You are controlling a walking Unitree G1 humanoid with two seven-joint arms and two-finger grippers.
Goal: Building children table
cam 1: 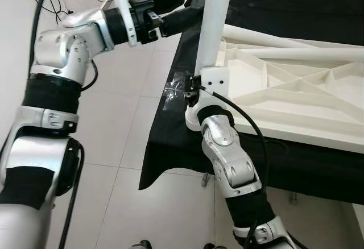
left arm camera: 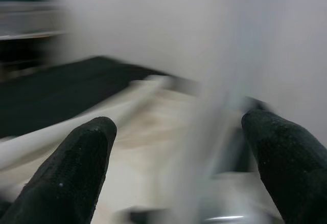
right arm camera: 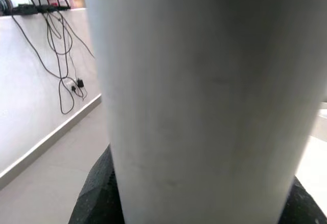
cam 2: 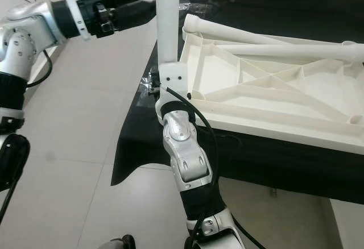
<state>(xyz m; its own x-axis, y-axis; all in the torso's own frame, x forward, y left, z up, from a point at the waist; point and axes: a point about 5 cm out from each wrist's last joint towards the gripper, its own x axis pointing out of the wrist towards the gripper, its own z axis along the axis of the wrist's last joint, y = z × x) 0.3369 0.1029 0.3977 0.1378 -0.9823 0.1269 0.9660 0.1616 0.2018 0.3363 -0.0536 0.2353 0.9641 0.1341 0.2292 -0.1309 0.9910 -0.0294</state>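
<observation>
My right gripper [cam 1: 196, 87] clamps upright table leg [cam 1: 215, 21] at tabletop [cam 1: 296, 90] corner; my left gripper [left arm camera: 179, 152], fingers spread wide, beside leg.

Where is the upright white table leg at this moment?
In the left eye view the upright white table leg stands at the near left corner of the overturned white tabletop, gripped low by the right gripper, with the left gripper beside it.

Head stereo pair downward (shared tabletop [cam 1: 296, 84]); wrist cameras close along fingers [left arm camera: 76, 168].
</observation>
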